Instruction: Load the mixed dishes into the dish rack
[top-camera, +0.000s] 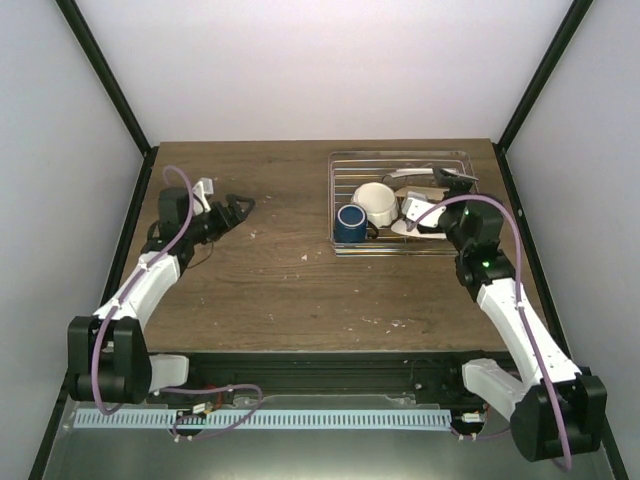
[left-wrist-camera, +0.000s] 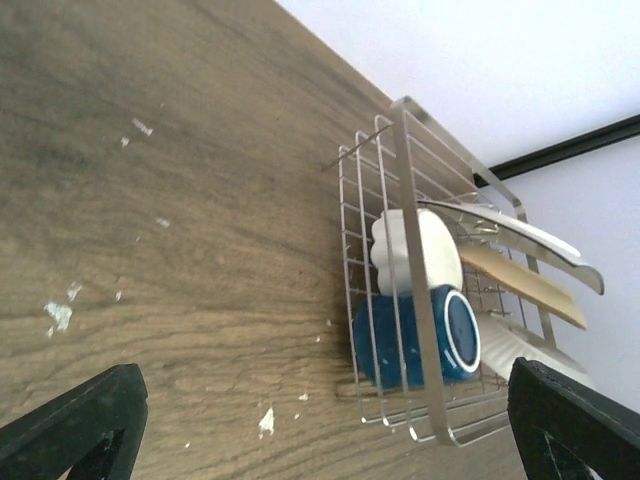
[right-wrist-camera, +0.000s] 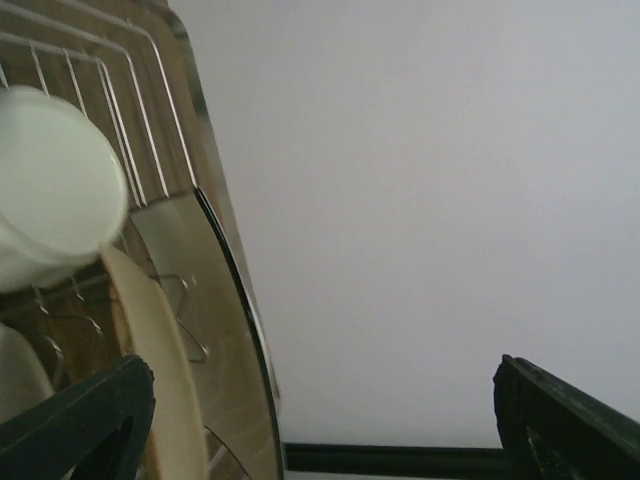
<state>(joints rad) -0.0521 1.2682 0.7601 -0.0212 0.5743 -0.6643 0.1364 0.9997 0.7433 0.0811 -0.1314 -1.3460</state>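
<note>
Showing 2 robot arms at a wooden table (top-camera: 260, 290), both pincers spread wide and empty, with the dishes sitting in the dish rack (top-camera: 400, 154).

We see the silver wire dish rack at the far right of the table. Inside it, the dark blue mug (top-camera: 350, 223) sits at the near left corner, touching the white scalloped bowl (top-camera: 378, 203) just behind it. To their right the cream rectangular plate (left-wrist-camera: 520, 285) stands on edge, tilted, with a second plate (left-wrist-camera: 530, 240) leaning just beside it; we cannot make out its pattern. The right gripper (top-camera: 455, 182) hangs over the rack's right half near the plates, its 2 fingers far apart and holding nothing. The left gripper (top-camera: 240, 208) is well apart from the rack at the table's left side, pointing toward it, fingers just as wide and holding nothing.
</note>
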